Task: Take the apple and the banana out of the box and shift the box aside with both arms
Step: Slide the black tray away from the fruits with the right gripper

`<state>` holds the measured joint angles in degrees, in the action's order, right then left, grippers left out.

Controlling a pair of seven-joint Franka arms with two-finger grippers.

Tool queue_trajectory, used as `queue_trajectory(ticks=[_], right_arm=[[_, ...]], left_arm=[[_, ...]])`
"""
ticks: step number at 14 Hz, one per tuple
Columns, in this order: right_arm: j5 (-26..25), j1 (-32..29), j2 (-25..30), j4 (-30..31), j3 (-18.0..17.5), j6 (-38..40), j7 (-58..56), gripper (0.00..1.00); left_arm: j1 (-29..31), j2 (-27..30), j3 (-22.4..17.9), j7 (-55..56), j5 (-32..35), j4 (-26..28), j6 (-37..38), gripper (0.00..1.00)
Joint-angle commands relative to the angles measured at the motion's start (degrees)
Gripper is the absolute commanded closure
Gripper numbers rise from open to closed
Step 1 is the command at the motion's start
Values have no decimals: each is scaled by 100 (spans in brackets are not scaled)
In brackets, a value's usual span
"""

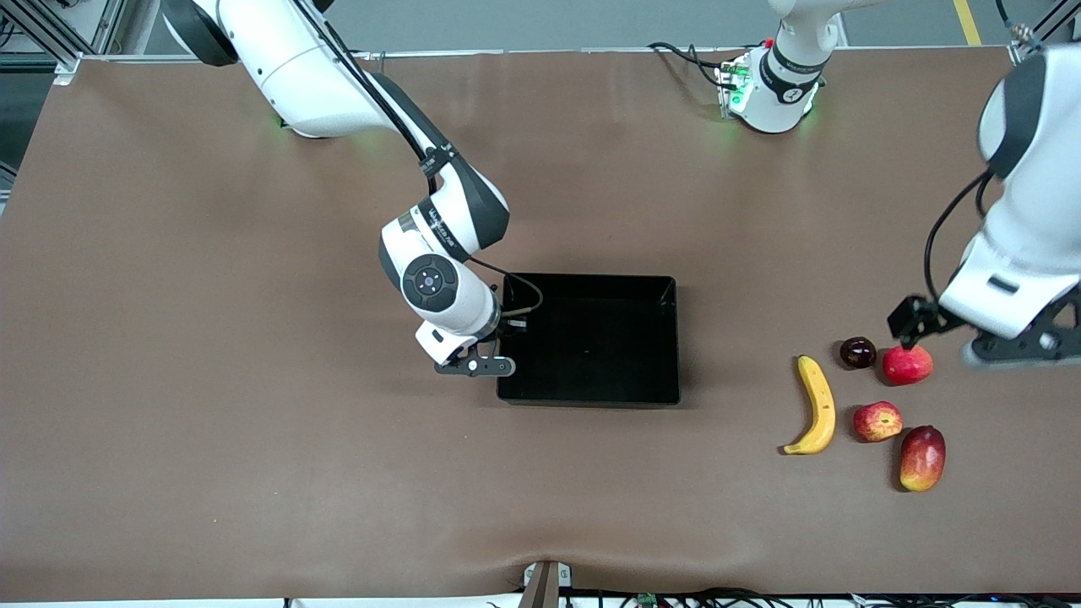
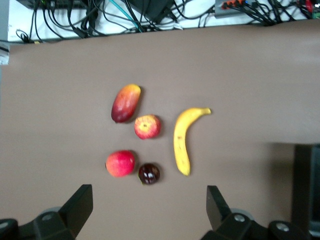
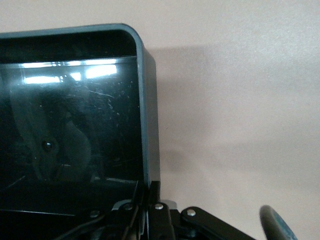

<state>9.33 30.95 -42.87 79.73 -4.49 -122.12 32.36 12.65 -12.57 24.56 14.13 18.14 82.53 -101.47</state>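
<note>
1. Right gripper [image 1: 498, 338] clamped shut on the wall of the box [image 1: 591, 338] at the right arm's end; best kept pinched low and square on the rim so the wall cannot slip out.
2. Box empty, sitting mid-tabletop; better dragged flat than lifted by one wall, to avoid tipping or twisting.
3. Banana [image 1: 816, 405] and apple [image 1: 877, 421] already out, lying side by side toward the left arm's end, well apart from the box; worth steering the box clear of them.
4. Left gripper [image 2: 150, 207] wide open and empty, hovering over the fruit cluster near the pinkish-red fruit [image 1: 908, 365]; probably drawing back while the right arm drags the box alone.
5. Brown tabletop [image 1: 253, 464] smooth, slightly rippled at the near edge; cables [image 2: 100, 15] along that edge.
</note>
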Motion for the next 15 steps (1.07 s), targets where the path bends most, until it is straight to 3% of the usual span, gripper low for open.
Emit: queue_trajectory(ticks=[1, 6, 9, 10, 15], right_arm=[[104, -158, -20, -229, -52, 188, -37, 100], [429, -624, 94, -1081, -60, 1663, -37, 100], [455, -1107, 392, -1091, -43, 2192, -746, 100], [455, -1300, 480, -1047, -43, 2254, -905, 100], [447, -2495, 841, -688, -17, 2685, -2302, 100]], left_arm=[[88, 342, -12, -392, -355, 88, 390, 0], [19, 781, -100, -771, -574, 176, 866, 0], [-849, 1071, -1256, -929, -1197, 421, 849, 0], [-1000, 1151, -1460, -938, -1304, 535, 831, 0], [-1054, 1433, -1515, -903, -1366, 844, 945, 0]])
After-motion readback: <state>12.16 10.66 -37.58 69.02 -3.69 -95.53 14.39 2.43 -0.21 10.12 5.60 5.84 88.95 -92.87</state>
